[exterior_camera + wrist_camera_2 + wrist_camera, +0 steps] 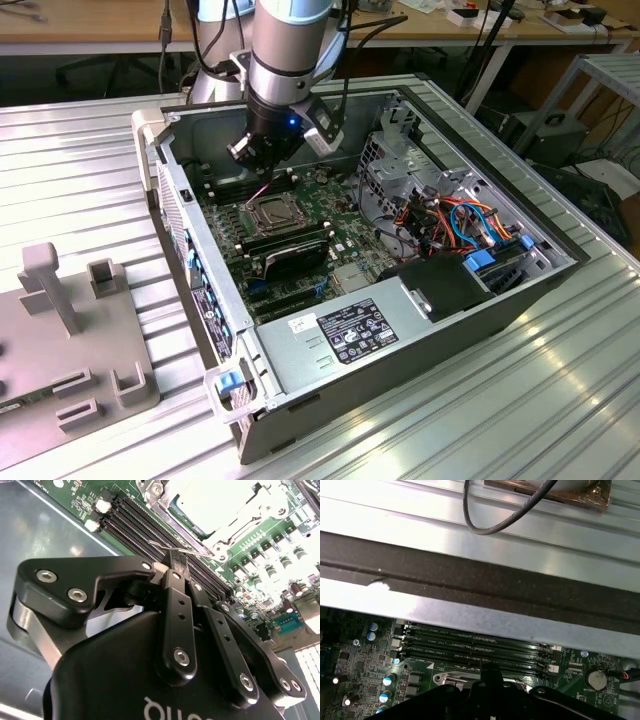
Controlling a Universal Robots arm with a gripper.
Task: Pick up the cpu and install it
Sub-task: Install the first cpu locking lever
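The gripper, jaws pressed together on the thin socket lever, hovers beside the cpu seated in its socket, likely latching it.

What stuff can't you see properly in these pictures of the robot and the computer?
- The cpu: in the exterior view too small to tell whether it sits fully in the socket; in the second wrist view glare washes it out.
- The gripper: the fingers look closed in the second wrist view, but whether they pinch the thin wire lever is unclear.
- The motherboard: in the first wrist view the gripper's body cuts off the socket.
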